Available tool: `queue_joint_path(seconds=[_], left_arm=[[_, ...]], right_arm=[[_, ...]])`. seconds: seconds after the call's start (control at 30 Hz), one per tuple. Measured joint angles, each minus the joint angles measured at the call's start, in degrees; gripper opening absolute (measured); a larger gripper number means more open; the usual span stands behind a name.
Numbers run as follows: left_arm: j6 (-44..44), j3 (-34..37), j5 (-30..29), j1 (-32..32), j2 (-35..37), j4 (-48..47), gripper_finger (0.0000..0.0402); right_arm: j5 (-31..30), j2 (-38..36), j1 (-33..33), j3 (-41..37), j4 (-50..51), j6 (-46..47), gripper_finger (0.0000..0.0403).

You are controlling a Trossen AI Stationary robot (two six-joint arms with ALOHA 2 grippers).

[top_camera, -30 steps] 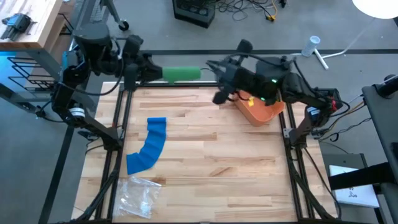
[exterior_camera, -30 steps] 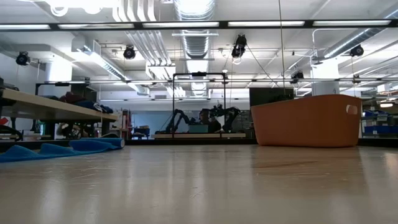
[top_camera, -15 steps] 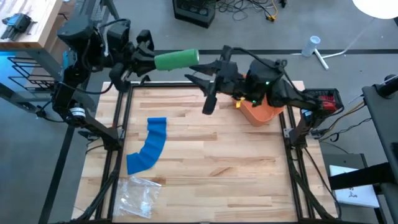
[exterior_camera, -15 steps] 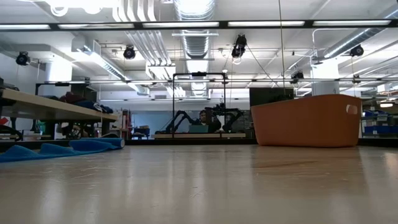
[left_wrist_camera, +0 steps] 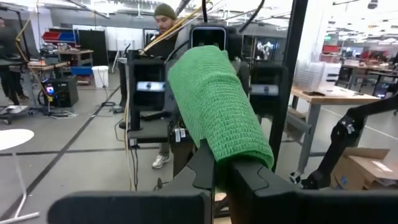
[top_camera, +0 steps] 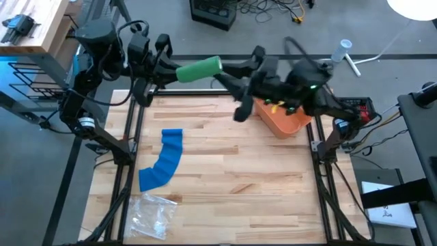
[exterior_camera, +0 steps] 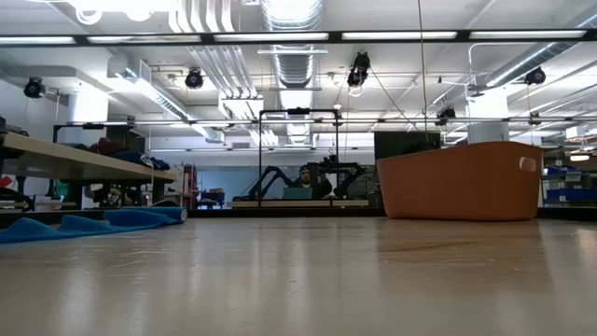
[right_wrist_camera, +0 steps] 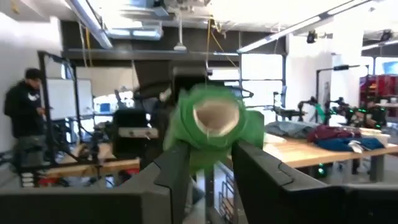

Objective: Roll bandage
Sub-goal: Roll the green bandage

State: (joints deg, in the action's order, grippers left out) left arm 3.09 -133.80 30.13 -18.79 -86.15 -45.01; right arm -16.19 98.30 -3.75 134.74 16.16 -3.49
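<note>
- The green roll (top_camera: 199,69) hangs in the air over the bench's (top_camera: 225,171) far edge, between the two arms.
- The left gripper (top_camera: 166,70) has its jaws clamped on one end of it.
- The right gripper (top_camera: 229,76) meets the other end, its jaws part-open beside the roll's hollow core; whether they grip is unclear.
- A blue bandage (top_camera: 162,160), a bag (top_camera: 153,212) and an orange bin (top_camera: 287,119) lie on the bench.

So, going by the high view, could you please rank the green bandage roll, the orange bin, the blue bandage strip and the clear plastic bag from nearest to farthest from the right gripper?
From the right gripper:
1. Green bandage roll, just beside it, at the table's far edge.
2. Orange bin, far right corner.
3. Blue bandage strip, left of centre.
4. Clear plastic bag, near left corner.
</note>
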Motion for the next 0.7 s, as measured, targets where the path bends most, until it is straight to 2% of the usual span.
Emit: queue_joint_path(seconds=[0.27,0.47,0.7], left_arm=[[-1.4,0.2,-1.4,-0.1,0.4,-1.5,0.0006],[-1.8,0.2,-1.5,0.0,0.7,-0.4,0.0006],[-4.3,0.1,-1.6,-0.1,0.3,0.9,0.0006]], right_arm=[[0.1,-3.6,0.0,0.5,8.1,2.3,0.0089],[0.1,-3.2,0.0,0.1,15.8,8.4,0.0098],[-0.1,1.9,0.0,-0.3,10.9,12.6,0.0110]])
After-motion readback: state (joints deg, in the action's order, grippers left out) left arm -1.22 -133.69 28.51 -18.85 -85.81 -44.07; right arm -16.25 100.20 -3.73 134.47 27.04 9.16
